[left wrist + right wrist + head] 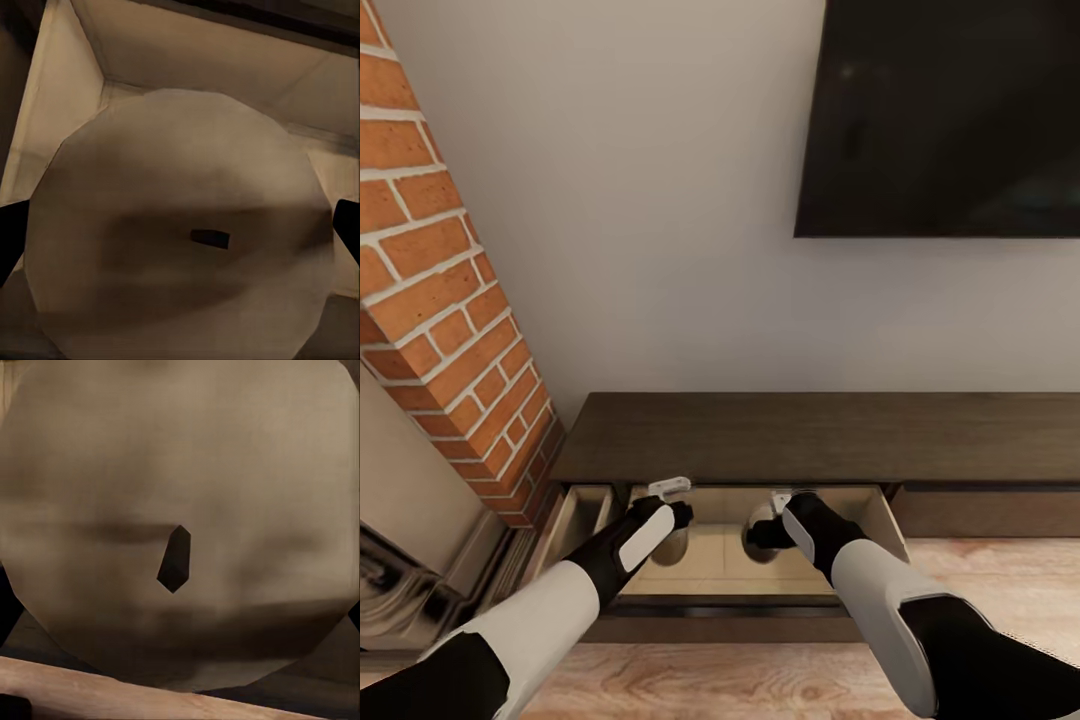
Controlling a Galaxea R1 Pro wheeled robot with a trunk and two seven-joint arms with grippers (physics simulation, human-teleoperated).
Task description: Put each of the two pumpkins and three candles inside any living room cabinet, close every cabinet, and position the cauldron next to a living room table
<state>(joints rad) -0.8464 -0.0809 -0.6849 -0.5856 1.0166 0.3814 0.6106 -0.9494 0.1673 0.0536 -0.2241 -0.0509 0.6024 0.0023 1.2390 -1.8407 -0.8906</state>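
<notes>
A candle (180, 225) is gripped by each end effector (672, 530) (765, 533) over the open cabinet drawer (710, 565); both should be lowered inside before being released.

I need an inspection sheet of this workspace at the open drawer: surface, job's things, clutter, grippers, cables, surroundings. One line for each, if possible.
Surface: dark-brown cabinet with bare top; its drawer is pulled open, pale inside.
Job's things: one candle between the left gripper's fingers, another candle close at the right gripper; both over the drawer. Whether they rest on its floor cannot be told.
Clutter: nothing seen.
Grippers: left gripper and right gripper reach into the drawer, each at a candle; grip not certain.
Cables: nothing seen.
Surroundings: brick fireplace on the left, dark TV on the wall, wooden floor.
</notes>
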